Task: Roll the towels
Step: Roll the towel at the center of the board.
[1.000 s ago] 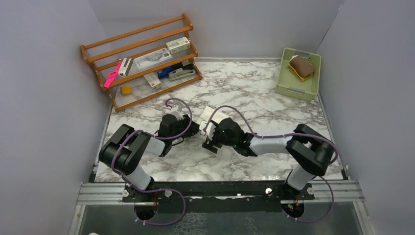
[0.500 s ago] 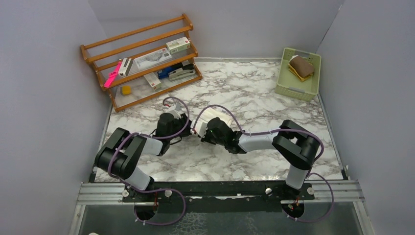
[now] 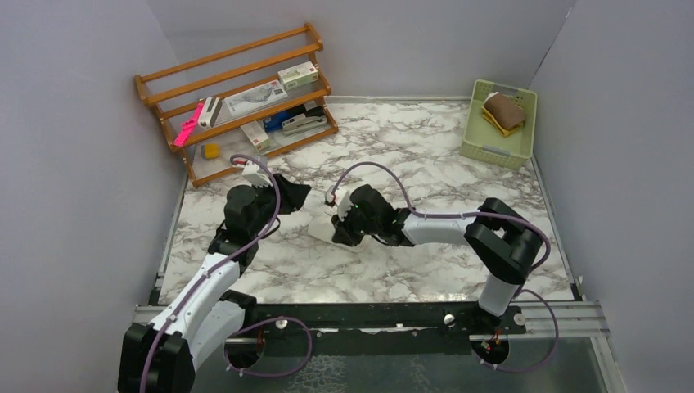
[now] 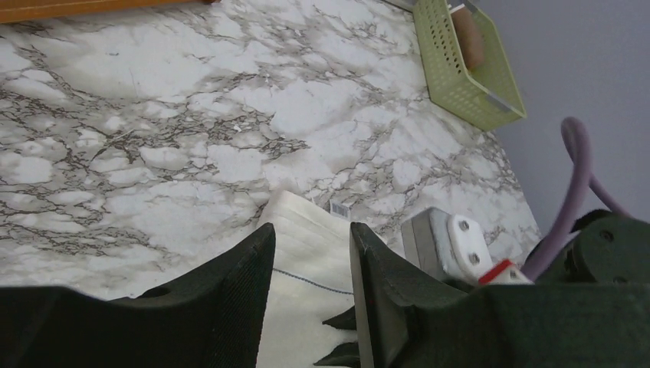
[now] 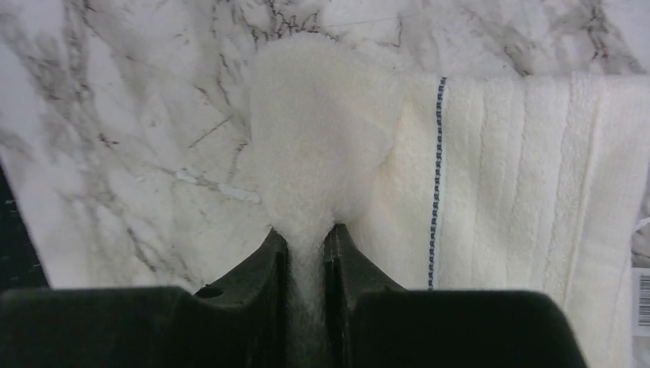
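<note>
Where the right gripper [image 5: 306, 232] bites: we see its two dark fingers [image 5: 272, 253] closed tight on a raised fold of the cream towel [image 5: 521, 192], the pinched cloth standing in a soft peak above the tips.
Around that fold: the rest of the cream towel lies on the marble table [image 3: 425, 172] near its middle, between the two arms. Ribbed bands run along it, a dark stitched line [image 5: 437, 192] passes just beside the pinch, and a barcode tag [image 5: 642, 299] shows at one edge.
At the left gripper [image 4: 312, 230]: we find the jaws standing apart with nothing between them, hanging above the table. One end of the cream towel is visible through the gap, and we see no contact with the cloth. From above, this gripper sits just to the left of the right one.
In the pale green basket [image 3: 491, 151]: the mustard-yellow towel [image 3: 501, 115] rests at the far right corner of the table, well apart from both grippers. It lies under a bundled brown cloth, with yellow showing beneath.
At the far left: a wooden rack [image 3: 237, 106] stands against the wall, holding small boxes and a pink item [image 3: 187, 129]. We cannot make out what they are.
</note>
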### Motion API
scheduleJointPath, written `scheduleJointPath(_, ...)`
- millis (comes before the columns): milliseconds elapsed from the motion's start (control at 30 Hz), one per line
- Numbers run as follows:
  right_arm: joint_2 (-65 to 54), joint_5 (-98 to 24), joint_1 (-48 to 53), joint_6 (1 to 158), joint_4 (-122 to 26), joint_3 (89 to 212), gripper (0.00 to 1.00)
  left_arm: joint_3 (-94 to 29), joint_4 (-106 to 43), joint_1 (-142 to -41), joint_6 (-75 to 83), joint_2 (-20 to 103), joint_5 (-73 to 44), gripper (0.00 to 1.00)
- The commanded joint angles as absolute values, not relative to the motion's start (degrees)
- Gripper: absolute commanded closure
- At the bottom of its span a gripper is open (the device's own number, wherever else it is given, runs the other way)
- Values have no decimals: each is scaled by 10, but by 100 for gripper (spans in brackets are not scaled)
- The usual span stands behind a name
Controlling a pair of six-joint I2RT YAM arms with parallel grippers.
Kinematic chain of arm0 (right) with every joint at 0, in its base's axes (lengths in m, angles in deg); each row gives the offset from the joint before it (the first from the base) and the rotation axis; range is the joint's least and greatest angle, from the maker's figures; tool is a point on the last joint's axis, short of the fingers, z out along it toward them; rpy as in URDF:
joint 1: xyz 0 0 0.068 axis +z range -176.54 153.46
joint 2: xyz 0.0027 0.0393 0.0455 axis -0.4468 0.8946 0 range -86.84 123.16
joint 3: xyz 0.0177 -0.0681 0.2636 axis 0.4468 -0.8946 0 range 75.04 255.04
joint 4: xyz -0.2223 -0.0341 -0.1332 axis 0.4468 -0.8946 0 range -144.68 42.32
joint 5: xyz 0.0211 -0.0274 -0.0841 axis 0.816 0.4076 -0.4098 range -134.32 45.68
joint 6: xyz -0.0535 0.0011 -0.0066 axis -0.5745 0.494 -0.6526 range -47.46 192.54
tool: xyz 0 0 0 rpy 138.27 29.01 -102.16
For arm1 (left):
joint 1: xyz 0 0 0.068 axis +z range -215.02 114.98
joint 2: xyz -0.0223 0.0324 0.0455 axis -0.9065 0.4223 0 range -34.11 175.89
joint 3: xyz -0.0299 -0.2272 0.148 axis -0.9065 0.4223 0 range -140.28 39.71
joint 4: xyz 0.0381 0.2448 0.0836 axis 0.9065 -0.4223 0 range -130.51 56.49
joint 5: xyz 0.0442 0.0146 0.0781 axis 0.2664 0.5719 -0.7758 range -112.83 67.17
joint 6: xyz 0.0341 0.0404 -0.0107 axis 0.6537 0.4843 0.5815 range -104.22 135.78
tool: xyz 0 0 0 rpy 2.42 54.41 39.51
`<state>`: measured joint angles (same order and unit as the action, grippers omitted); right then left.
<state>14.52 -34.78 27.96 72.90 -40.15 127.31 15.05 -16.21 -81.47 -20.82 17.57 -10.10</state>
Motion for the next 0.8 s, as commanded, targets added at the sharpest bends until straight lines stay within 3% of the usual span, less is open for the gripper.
scheduleJointPath(0, 122, -161, 224, 848, -395, 1283, 99, 172, -223, -813, -203, 139, -96, 56)
scheduleJointPath(333, 232, 57, 90, 1033, -319, 1297, 99, 239, -112, -851, -267, 182, -75, 56)
scheduleJointPath(767, 338, 129, 64, 1164, -176, 1263, 98, 214, 49, -923, -302, 366, -70, 56)
